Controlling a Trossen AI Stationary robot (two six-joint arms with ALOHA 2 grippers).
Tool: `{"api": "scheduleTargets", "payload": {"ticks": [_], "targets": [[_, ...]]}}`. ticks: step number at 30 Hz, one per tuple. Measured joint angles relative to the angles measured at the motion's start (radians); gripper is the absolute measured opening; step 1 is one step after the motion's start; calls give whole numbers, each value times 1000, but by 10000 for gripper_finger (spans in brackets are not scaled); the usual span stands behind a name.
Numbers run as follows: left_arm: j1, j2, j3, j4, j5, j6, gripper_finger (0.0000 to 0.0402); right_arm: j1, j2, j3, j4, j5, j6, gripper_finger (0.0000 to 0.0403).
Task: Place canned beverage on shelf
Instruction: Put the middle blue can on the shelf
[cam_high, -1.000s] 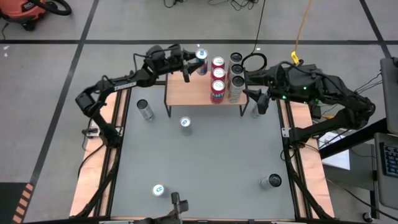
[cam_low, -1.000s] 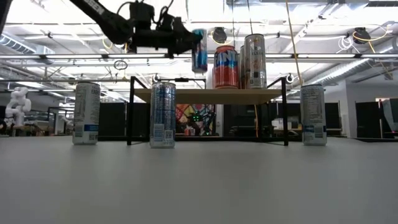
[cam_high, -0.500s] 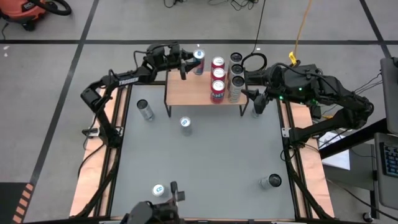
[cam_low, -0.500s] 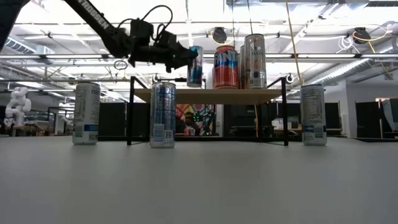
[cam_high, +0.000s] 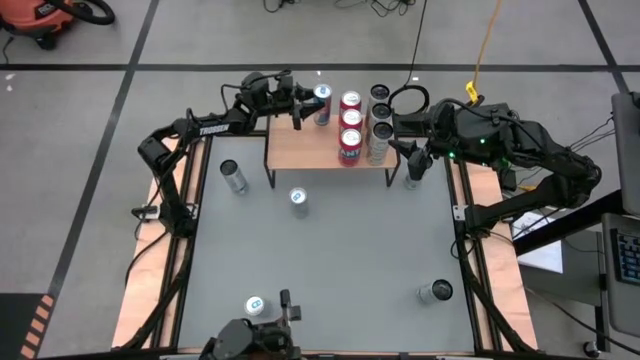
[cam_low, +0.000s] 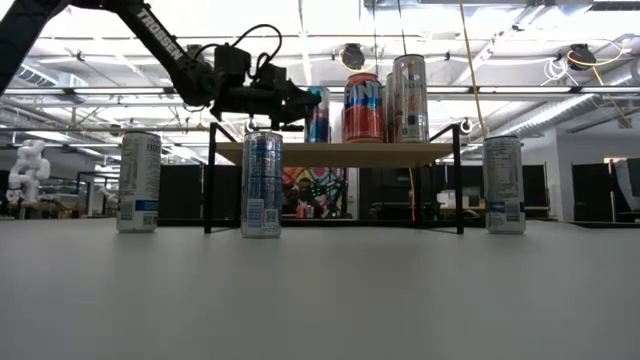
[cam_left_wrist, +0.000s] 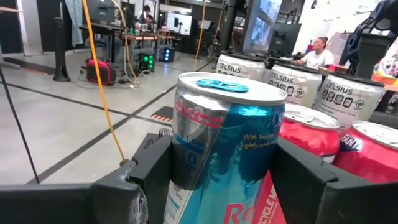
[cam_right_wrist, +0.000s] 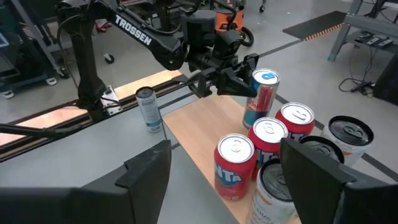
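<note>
A silver can (cam_high: 233, 177) stands on the grey table (cam_high: 330, 260) at the far left, with another slim can (cam_high: 298, 199) just in front of the shelf (cam_high: 300, 150). Above the shelf's back left corner, the left gripper (cam_high: 309, 104) clenches a blue-and-silver can (cam_high: 322, 103) (its fingers (cam_left_wrist: 149, 165) press both sides in the left wrist view); in the low view the can's base sits right at the wooden top, though contact cannot be judged. To its right, three red cans (cam_high: 350, 125) stand in a row on the shelf, then a row of silver cans (cam_high: 379, 122). The right gripper (cam_high: 413, 160) hovers near the shelf's right end, jaws apart and empty, beside another can (cam_low: 503, 184) on the table.
</note>
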Motion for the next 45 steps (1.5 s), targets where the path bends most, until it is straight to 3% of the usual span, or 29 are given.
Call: {"api": "scheduleTargets", "payload": {"ticks": [25,33,45], "targets": [[-22,0,0,-73,-45,21,222,0,0,0,1,-4,2,263],[-48,0,0,-73,-126,74,222,0,0,0,1,-5,-12,263],[-74,-2,0,-81,-160,95,222,0,0,0,1,-5,-19,263]]}}
